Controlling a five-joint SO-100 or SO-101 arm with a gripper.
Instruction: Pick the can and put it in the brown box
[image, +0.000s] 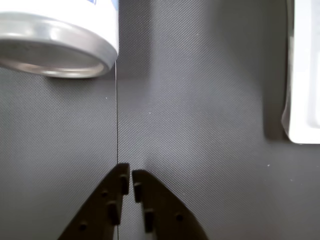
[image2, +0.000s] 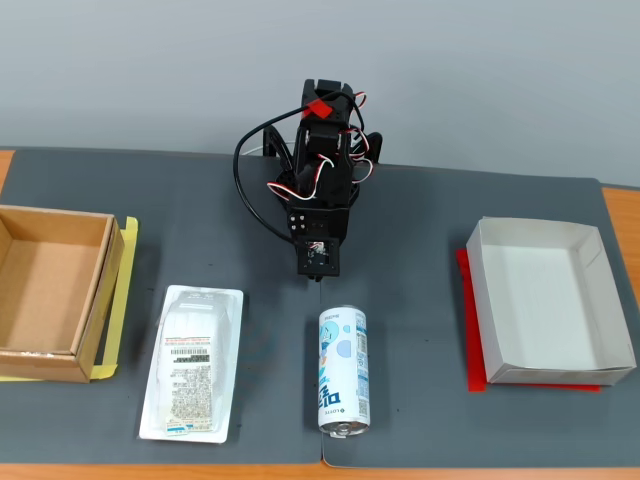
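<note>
Can on its side, claw not on it yet

Wrist view: gripper (image: 131, 175) clenched, holding nothing, can (image: 60, 40) at 11 o'clock. Fixed view: can just below the gripper; brown box (image2: 50, 290) far out at 9 o'clock.

A flat plastic-wrapped packet (image2: 192, 364) lies on the dark mat (image2: 420, 230), while a white paper box (image2: 548, 300) sits on a red underlay (image2: 466, 300)

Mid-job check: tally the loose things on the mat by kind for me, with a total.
Cans: 1, the can lying on its side
Boxes: 2, the brown box and the white paper box
Wrapped packets: 1, the white packet
Total: 4
</note>
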